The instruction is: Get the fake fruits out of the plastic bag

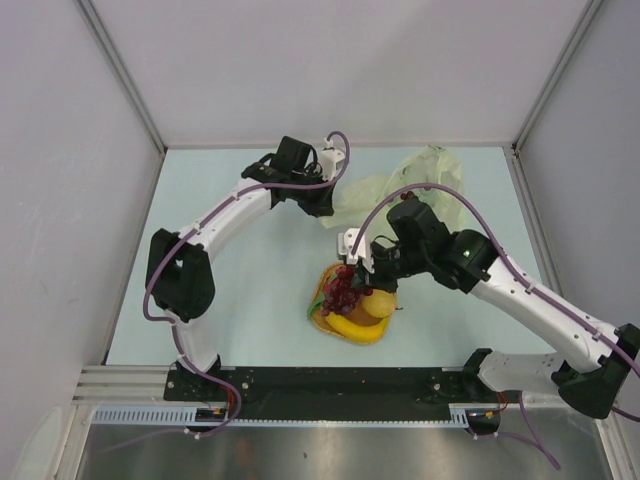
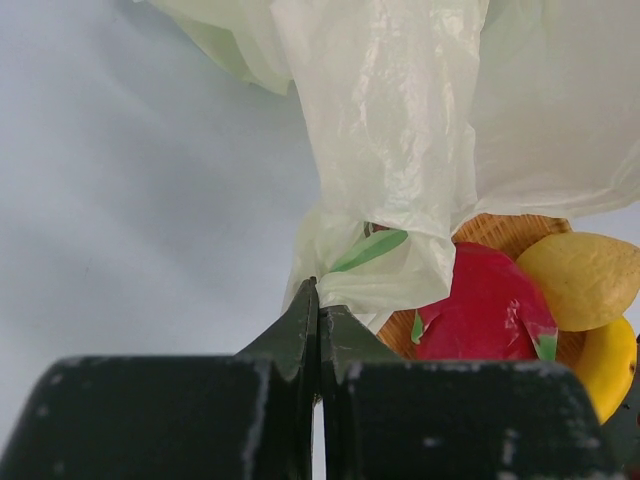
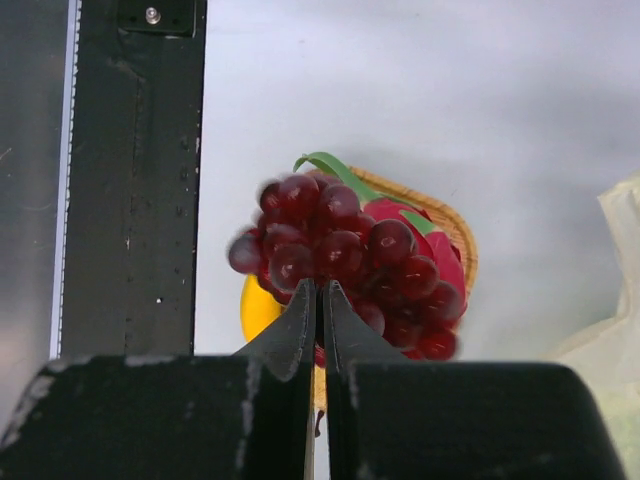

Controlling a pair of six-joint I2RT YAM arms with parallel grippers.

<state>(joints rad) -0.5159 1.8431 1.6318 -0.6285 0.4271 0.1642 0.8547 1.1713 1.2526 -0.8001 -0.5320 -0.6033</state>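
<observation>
Centre of the top view: right gripper (image 1: 352, 264), fingers pressed tight, pinching the grape bunch (image 1: 340, 290) by its top. We see the bunch hanging just above the other fake fruits, lower centre of the frame. Right wrist cam: grapes right at the fingertips, slightly blurred.

Under them the shallow woven basket carries the red dragon fruit (image 2: 480, 310), the yellow pear-like fruit (image 1: 380, 303) and, at its lower edge, the banana (image 1: 358, 330). All three are out of the bag, on the pale table (image 1: 240, 300).

Up and right of centre we've got the plastic bag (image 1: 405, 185), crumpled, pale yellow-green. Left gripper (image 2: 317, 297) sits at the bag's left end, fingers pressed together w/ a fold of film at the tips; looks pinched. Left wrist cam: bag fills the upper right, and a green tip shows at its lower fold, just left of the dragon fruit.
</observation>
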